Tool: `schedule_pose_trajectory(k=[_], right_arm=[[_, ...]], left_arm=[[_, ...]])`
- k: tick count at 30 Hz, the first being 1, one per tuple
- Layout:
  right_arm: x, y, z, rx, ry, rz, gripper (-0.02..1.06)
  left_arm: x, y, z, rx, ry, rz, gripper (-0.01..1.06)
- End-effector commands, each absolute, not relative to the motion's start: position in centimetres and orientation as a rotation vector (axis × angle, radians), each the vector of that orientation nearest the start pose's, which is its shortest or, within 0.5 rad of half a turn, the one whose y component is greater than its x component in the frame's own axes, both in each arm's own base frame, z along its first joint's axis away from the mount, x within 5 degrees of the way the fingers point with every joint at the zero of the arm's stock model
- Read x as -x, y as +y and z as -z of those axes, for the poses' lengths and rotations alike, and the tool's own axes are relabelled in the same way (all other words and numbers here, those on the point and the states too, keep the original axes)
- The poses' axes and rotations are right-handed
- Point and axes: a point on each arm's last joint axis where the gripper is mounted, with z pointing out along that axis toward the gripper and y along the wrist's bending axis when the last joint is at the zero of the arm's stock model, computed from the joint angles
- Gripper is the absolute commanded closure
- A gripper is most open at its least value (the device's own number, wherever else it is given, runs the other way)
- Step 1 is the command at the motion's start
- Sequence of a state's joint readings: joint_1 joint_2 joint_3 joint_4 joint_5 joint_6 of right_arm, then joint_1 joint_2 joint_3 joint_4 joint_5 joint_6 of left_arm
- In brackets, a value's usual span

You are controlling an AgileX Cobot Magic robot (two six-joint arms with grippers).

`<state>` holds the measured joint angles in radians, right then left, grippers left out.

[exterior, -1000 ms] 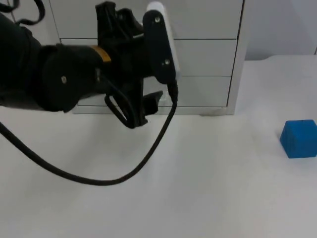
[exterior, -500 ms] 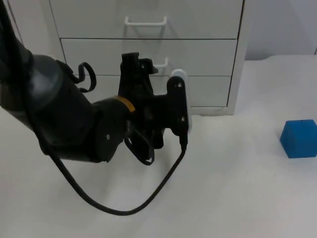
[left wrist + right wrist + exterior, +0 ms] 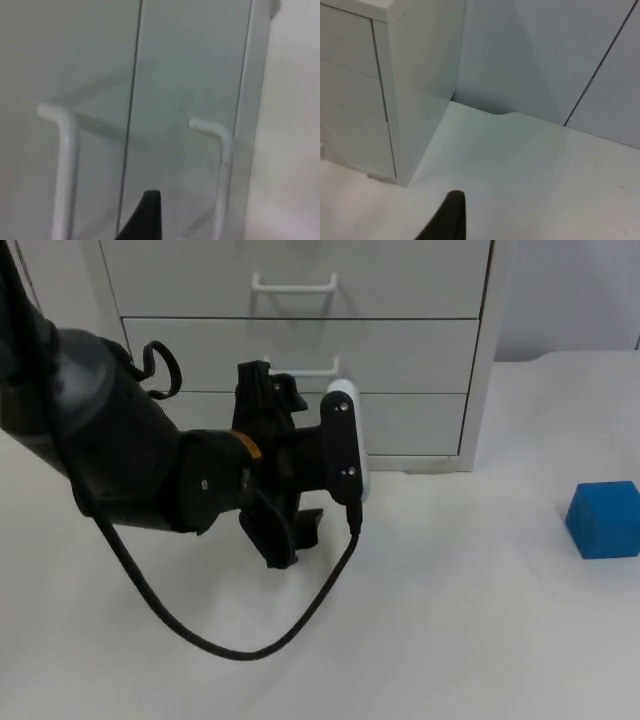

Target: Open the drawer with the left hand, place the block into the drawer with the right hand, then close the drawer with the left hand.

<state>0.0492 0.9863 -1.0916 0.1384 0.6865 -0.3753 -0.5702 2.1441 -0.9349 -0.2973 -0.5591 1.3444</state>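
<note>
The white table top (image 3: 450, 640) carries everything, and at its far side stands the pale grey three-drawer cabinet (image 3: 300, 350), its drawer fronts all flush and shut. Each visible front bears a thin white U-shaped wire handle: the upper handle (image 3: 293, 283) stands clear, and the middle handle (image 3: 315, 367) is partly covered by the left arm. In the left wrist view two such handles, one handle (image 3: 62, 165) and the next handle (image 3: 220, 165), stand off the drawer fronts with a gap behind them. The cabinet looks stiff and heavy enough to stay put; a drawer should slide with a steady straight pull, and the place to take hold is the middle of a handle's bar, where fingers can close around it. The bar is smooth and thin, so a shallow hold could slip off.

The left arm's black gripper (image 3: 268, 400) is right in front of the cabinet, close to the middle handle and low drawer front; its fingers are spread.

The right gripper (image 3: 451, 220) waits off to the side, looking past the cabinet's side panel (image 3: 422, 90); whether its fingers are spread or closed I cannot tell.

The small blue cube block (image 3: 603, 520) sits on the table well apart from the cabinet, toward the right arm's side. It looks rigid and light, with flat faces; opposite sides offer a sure pinch.
</note>
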Motion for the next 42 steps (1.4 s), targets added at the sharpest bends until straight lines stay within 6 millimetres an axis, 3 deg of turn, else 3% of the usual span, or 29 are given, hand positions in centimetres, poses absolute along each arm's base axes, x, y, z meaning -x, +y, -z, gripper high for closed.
schedule_pose_trajectory(k=[1,11,15,18,19,24,28,38,41,42], right_arm=[[-19.7,1.9,-41.0,0.383,2.003,0.050,-0.01],[-19.7,1.8,-41.1,0.384,1.994,0.061,-0.01],[-19.8,1.7,-41.1,0.373,1.998,0.068,-0.01],[-19.8,1.7,-41.1,0.373,1.998,0.068,-0.01],[-19.8,1.7,-41.1,0.373,1.998,0.068,-0.01],[-19.8,1.7,-41.1,0.373,1.998,0.068,-0.01],[-19.8,1.7,-41.1,0.372,1.998,0.068,-0.01],[-19.7,1.7,-41.0,0.370,2.000,0.066,-0.01],[-19.7,1.7,-41.0,0.370,2.000,0.066,-0.01],[-19.8,1.7,-41.1,0.370,1.999,0.067,-0.01]], left_arm=[[-34.0,-20.1,-7.7,-1.525,1.532,-0.456,0.11],[-34.7,-20.6,-5.5,-1.573,1.563,-0.442,0.11],[-35.0,-20.2,-5.5,-1.546,1.579,-0.454,0.12],[-35.3,-19.8,-5.6,-1.521,1.584,-0.468,0.27],[-35.3,-19.8,-5.6,-1.521,1.584,-0.468,0.27],[-36.0,-18.8,-5.7,-1.507,1.580,-0.492,0.62],[-36.2,-18.5,-5.9,-1.494,1.571,-0.504,0.72],[-37.4,-19.0,-6.0,-1.455,1.598,-0.496,0.75],[-37.4,-18.9,-6.1,-1.454,1.598,-0.509,0.83],[-37.4,-18.9,-6.1,-1.455,1.594,-0.515,0.94]])
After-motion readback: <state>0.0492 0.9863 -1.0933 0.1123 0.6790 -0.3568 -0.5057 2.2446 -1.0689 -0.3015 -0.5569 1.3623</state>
